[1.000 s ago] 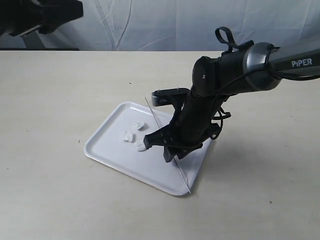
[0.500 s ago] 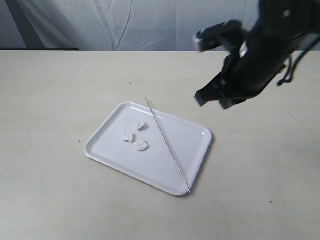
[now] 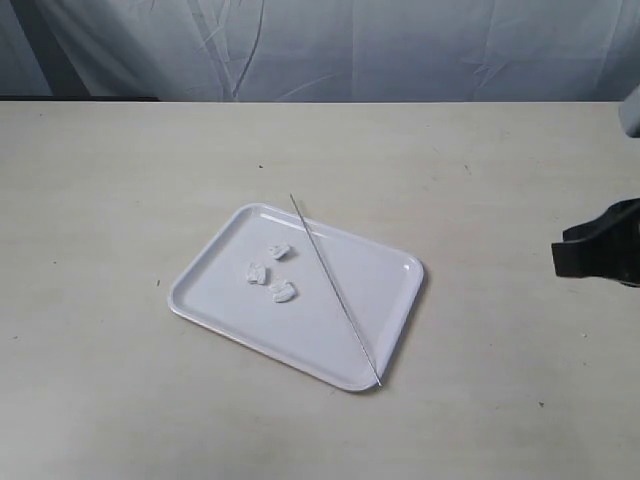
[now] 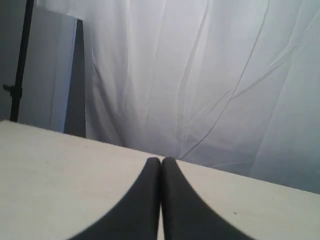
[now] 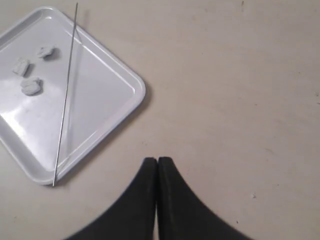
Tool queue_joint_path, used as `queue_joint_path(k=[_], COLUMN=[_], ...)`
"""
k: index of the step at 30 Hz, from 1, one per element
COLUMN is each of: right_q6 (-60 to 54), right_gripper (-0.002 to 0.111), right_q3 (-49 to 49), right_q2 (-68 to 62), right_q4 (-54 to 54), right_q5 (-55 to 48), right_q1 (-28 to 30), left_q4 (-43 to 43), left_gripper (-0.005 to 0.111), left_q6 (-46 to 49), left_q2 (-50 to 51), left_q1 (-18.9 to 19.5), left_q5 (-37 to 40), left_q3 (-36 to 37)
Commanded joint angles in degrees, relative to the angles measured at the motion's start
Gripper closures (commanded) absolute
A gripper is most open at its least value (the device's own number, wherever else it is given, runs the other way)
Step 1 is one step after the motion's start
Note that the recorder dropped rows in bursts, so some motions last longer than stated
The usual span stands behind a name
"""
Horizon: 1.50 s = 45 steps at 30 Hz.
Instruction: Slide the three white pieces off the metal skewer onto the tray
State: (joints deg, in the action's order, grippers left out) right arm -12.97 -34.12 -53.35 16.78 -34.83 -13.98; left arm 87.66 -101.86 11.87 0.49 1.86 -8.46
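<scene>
The white tray [image 3: 390, 300] lies on the table, also in the right wrist view as tray [image 5: 110, 95]. Three white pieces [image 3: 268, 272] lie loose on its left half, seen too as white pieces [image 5: 30, 70]. The metal skewer [image 3: 335, 290] lies bare and diagonal across the tray, its far end past the rim; it shows again as skewer [image 5: 65, 95]. My right gripper [image 5: 158, 160] is shut and empty over bare table beside the tray; a dark part of that arm [image 3: 600, 255] sits at the right edge. My left gripper [image 4: 161, 160] is shut, empty, facing the backdrop.
A pale table [image 3: 120, 160] spreads on all sides of the tray. A white cloth backdrop [image 3: 330, 45] hangs behind its far edge. A dark stand [image 4: 20, 60] is at the side in the left wrist view.
The right arm has let go of the skewer, lifted off the tray and pulled away to the right edge. Both grippers have shut. The left arm has left the top left corner.
</scene>
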Motion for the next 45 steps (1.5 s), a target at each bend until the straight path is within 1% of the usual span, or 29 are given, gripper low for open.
queue_joint_path(k=[1, 5, 11, 14, 17, 21, 23, 26, 29, 31, 34, 38, 41, 43, 45], right_q6=[-0.8, -0.7, -0.3, -0.3, -0.3, -0.3, 0.6, 2.6, 3.9, 3.9, 3.9, 4.0, 4.9, 9.0, 13.0], right_gripper=[0.109, 0.109, 0.109, 0.109, 0.109, 0.109, 0.109, 0.109, 0.109, 0.109, 0.109, 0.109, 0.109, 0.109, 0.109], right_q3=[1.7, 1.7, 1.8, 1.8, 1.8, 2.7, 4.7, 8.7, 13.0, 16.1, 20.2, 23.7, 25.6, 26.4, 27.1], right_q2=[2.8, 3.9, 4.6, 6.3, 7.9, 10.7, 12.5, 15.2, 18.0, 20.2, 22.8, 26.3, 29.0, 30.3, 31.7], right_q4=[0.3, 0.4, -2.8, -4.5, -5.0, -5.0, -5.4, -6.5, -8.0, -8.0, -8.0, -8.2, -10.6, -13.3, -15.4], right_q5=[0.6, -1.6, -1.4, 0.4, 3.2, 6.0, 9.3, 15.6, 21.0, 23.7, 27.9, 30.0, 30.5, 30.7, 31.0], right_q1=[0.3, 0.3, 1.1, 4.2, 8.1, 12.0, 13.3, 14.0, 14.0, 14.0, 14.0, 14.9, 16.2, 16.4, 16.6], left_q4=[-4.9, -3.5, -0.3, 2.2, 2.3, 2.3, 2.3, 2.7, 8.3, 10.5, 10.8, 10.6, 10.0, 9.2, 9.1], left_gripper=[0.107, 0.107, 0.107, 0.107, 0.107, 0.107, 0.107, 0.107, 0.107, 0.107, 0.107, 0.107, 0.107, 0.107, 0.107], left_q6=[-1.1, -1.1, -1.0, -1.0, -1.0, -1.0, -1.0, -0.8, 4.4, 5.1, 4.6, 4.4, 2.8, 0.0, 0.1], left_q2=[-0.7, -0.7, -0.7, -0.7, -0.7, -3.4, -5.7, -10.8, -11.9, -11.9, -11.9, -11.9, -11.9, -11.9, -11.9], left_q1=[0.1, 0.1, 0.1, 0.1, 0.1, 0.3, 0.3, 0.3, 0.3, 0.3, 0.3, 0.3, 0.3, 0.3, 0.3], left_q5=[-0.5, -0.6, -0.6, -0.6, -0.6, -0.5, -0.5, 1.8, 1.6, -0.8, -3.6, -4.5, -5.7, -6.4, -5.8], left_q3=[3.4, 3.8, 3.8, 3.8, 3.8, 3.8, 3.8, 3.8, 4.3, 4.6, 5.8, 7.7, 8.5, 8.5, 8.5])
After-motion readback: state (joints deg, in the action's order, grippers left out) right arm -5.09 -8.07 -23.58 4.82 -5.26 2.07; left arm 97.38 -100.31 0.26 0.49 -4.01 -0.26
